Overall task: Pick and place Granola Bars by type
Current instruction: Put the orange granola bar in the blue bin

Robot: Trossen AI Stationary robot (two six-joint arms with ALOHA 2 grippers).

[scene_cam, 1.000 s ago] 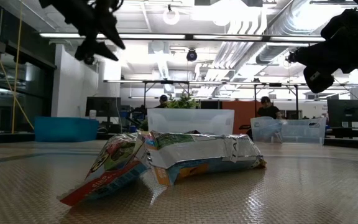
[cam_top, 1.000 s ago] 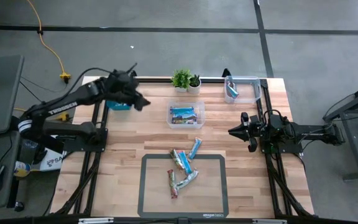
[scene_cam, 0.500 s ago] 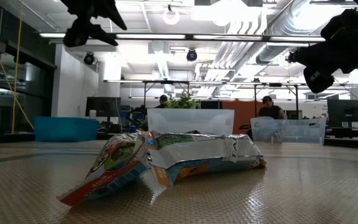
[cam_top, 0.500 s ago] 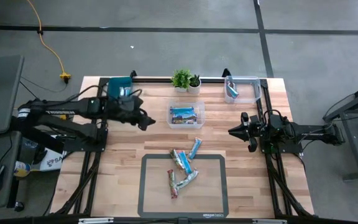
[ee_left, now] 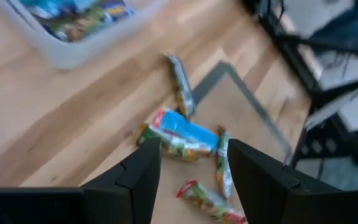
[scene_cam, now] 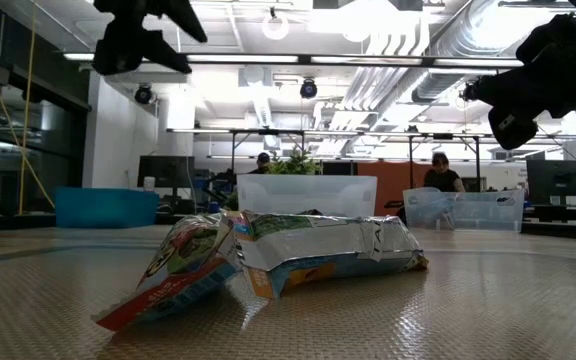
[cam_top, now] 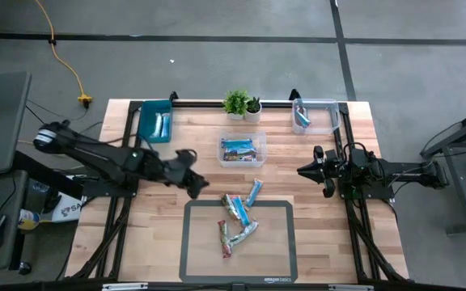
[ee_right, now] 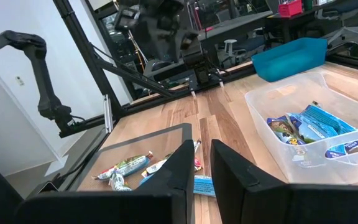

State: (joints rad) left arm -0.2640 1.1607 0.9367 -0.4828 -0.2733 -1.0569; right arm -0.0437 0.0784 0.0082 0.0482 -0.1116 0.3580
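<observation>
Several granola bars [cam_top: 237,217] lie loose on and beside the dark-framed mat [cam_top: 277,259]; the low view shows them as a heap [scene_cam: 278,255]. In the left wrist view a light blue bar [ee_left: 188,132] lies on a green one. My left gripper [cam_top: 196,184] hangs open above the wood, just left of the bars, with nothing between its fingers [ee_left: 194,168]. My right gripper [cam_top: 300,171] waits shut at the table's right side, level and pointing left. More bars lie in the middle clear bin [cam_top: 243,150], the far-right clear bin [cam_top: 314,115] and the teal bin [cam_top: 154,122].
Two small potted plants [cam_top: 242,103] stand at the far edge between the bins. Black frame rails run along the table's left and right sides. Bare wood lies between the teal bin and the mat. People sit at desks in the room behind [scene_cam: 438,175].
My left gripper has swung from above the teal bin at the far left toward the near edge and the right, sinking slightly, and now hangs beside the loose bars. The teal bin is uncovered. The bars lie as before.
</observation>
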